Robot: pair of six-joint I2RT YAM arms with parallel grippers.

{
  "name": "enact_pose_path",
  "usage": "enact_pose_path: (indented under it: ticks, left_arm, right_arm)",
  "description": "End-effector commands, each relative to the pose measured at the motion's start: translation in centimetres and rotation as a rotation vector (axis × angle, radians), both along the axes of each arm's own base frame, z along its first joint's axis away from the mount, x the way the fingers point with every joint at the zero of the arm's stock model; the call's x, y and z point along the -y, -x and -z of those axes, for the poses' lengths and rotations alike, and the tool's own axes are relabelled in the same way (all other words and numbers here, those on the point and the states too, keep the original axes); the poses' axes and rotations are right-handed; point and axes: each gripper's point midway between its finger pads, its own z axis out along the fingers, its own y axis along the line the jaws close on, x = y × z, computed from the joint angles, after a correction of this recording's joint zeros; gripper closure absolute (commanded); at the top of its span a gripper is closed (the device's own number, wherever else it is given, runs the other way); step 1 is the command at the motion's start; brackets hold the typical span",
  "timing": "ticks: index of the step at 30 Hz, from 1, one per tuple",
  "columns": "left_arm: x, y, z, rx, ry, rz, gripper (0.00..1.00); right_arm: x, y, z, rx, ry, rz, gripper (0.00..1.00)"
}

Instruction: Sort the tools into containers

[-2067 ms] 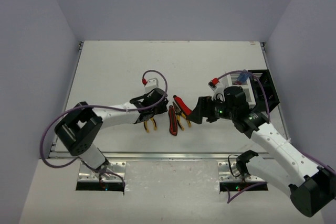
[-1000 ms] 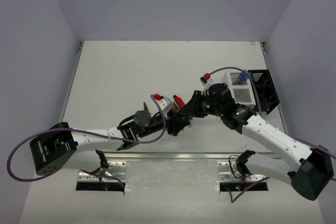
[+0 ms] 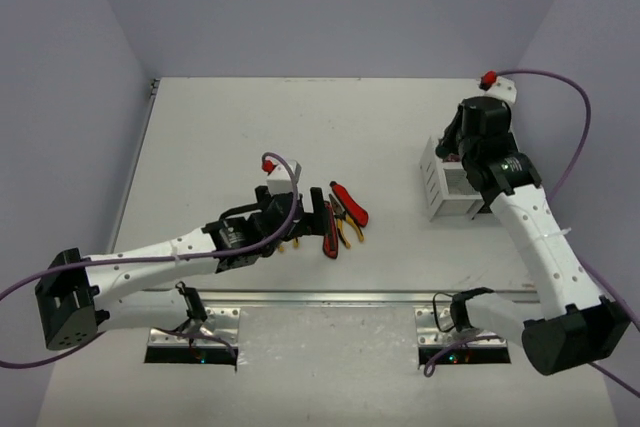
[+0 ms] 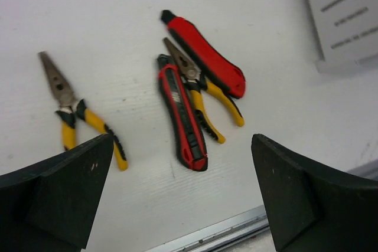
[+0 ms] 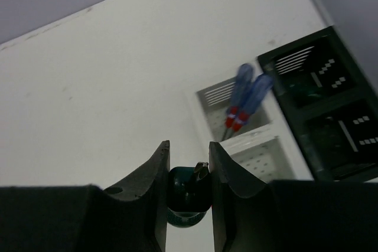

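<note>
My right gripper (image 5: pixel 188 163) is shut on a green-handled screwdriver (image 5: pixel 188 202), raised over the white slatted container (image 3: pixel 440 187). Two blue-handled screwdrivers (image 5: pixel 245 95) lean in that white container (image 5: pixel 236 140); the black container (image 5: pixel 331 104) stands beside it. My left gripper (image 4: pixel 183 199) hangs open and empty just short of the tools lying mid-table. These are two red-and-black cutters (image 4: pixel 183 116) (image 4: pixel 207 57), yellow-and-black pliers (image 4: pixel 204 95) between them, and another pair of pliers (image 4: pixel 77 116) to the left. From above, the left gripper (image 3: pixel 305 215) sits left of the cutters (image 3: pixel 350 204).
A metal rail (image 3: pixel 330 297) runs along the table's near edge, close behind the left gripper. Purple cables loop off both wrists. In the top view the right arm (image 3: pixel 520 207) hides the black container.
</note>
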Motion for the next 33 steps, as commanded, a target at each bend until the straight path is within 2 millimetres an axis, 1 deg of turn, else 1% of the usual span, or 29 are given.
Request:
enact_pose_path:
  ticks: [1, 2, 3, 5, 6, 7, 8, 9, 10, 11, 12, 13, 16, 20, 24, 26, 30, 33]
  left_arm:
    - [-9.5, 0.9, -1.1, -0.109, -0.192, -0.411, 0.0]
    - [-10.6, 1.2, -1.4, -0.113, -0.207, -0.453, 0.0]
    - [-12.0, 1.5, -1.9, -0.117, -0.213, -0.497, 0.0]
    - [-12.8, 1.8, -2.4, -0.117, -0.204, -0.496, 0.0]
    - [-12.8, 2.0, -2.5, -0.114, -0.199, -0.468, 0.0]
    - [-12.5, 2.0, -2.6, -0.104, -0.192, -0.423, 0.0]
    - [-12.4, 1.9, -2.5, -0.097, -0.204, -0.404, 0.0]
    - [-11.9, 2.1, -2.9, -0.097, -0.189, -0.355, 0.0]
    - [-11.5, 2.4, -3.0, -0.108, -0.167, -0.335, 0.0]
    - [-11.0, 2.7, -3.4, -0.108, -0.159, -0.281, 0.0]
    - [-10.9, 2.8, -3.7, -0.098, -0.16, -0.258, 0.0]
    - [-11.0, 2.8, -4.0, -0.087, -0.149, -0.252, 0.0]
    - [-11.0, 2.8, -4.6, -0.058, -0.112, -0.241, 0.0]
    - [-10.6, 3.2, -4.3, -0.073, -0.103, -0.211, 0.0]
    - [-10.5, 3.5, -4.6, -0.066, -0.078, -0.195, 0.0]
    - [-10.3, 3.5, -4.6, -0.063, -0.067, -0.185, 0.0]
    - [-10.3, 3.6, -4.8, -0.057, -0.058, -0.18, 0.0]
    - [-10.2, 3.6, -4.7, -0.06, -0.061, -0.178, 0.0]
  right_arm:
    - [9.5, -1.2, -2.2, 0.022, 0.212, 0.319, 1.0]
    - [10.8, -1.5, -2.0, 0.015, 0.229, 0.362, 1.0]
    - [12.5, -1.4, -2.1, 0.02, 0.25, 0.421, 1.0]
    - [14.1, -1.7, -1.6, 0.016, 0.264, 0.472, 1.0]
    - [15.5, -1.6, -1.2, 0.016, 0.267, 0.513, 1.0]
    - [16.4, -1.9, -0.8, 0.027, 0.265, 0.536, 1.0]
    - [16.5, -2.3, -0.6, 0.043, 0.264, 0.54, 1.0]
    - [17.3, -2.7, -0.1, 0.043, 0.283, 0.556, 1.0]
    - [17.7, -2.7, -0.5, 0.058, 0.287, 0.569, 1.0]
    - [18.1, -3.3, 0.2, 0.049, 0.297, 0.55, 1.0]
    - [18.2, -3.8, 0.2, 0.069, 0.298, 0.547, 1.0]
    - [18.4, -4.3, 0.9, 0.054, 0.314, 0.545, 1.0]
    - [18.6, -4.9, 2.3, 0.058, 0.297, 0.548, 1.0]
    - [18.5, -6.2, 4.4, 0.078, 0.273, 0.539, 1.0]
    - [19.1, -7.1, 5.9, 0.053, 0.294, 0.544, 1.0]
    - [19.5, -7.6, 7.0, 0.028, 0.296, 0.553, 1.0]
    - [20.1, -8.4, 7.6, 0.015, 0.3, 0.562, 1.0]
    - [20.6, -8.5, 7.9, 0.002, 0.307, 0.57, 0.98]
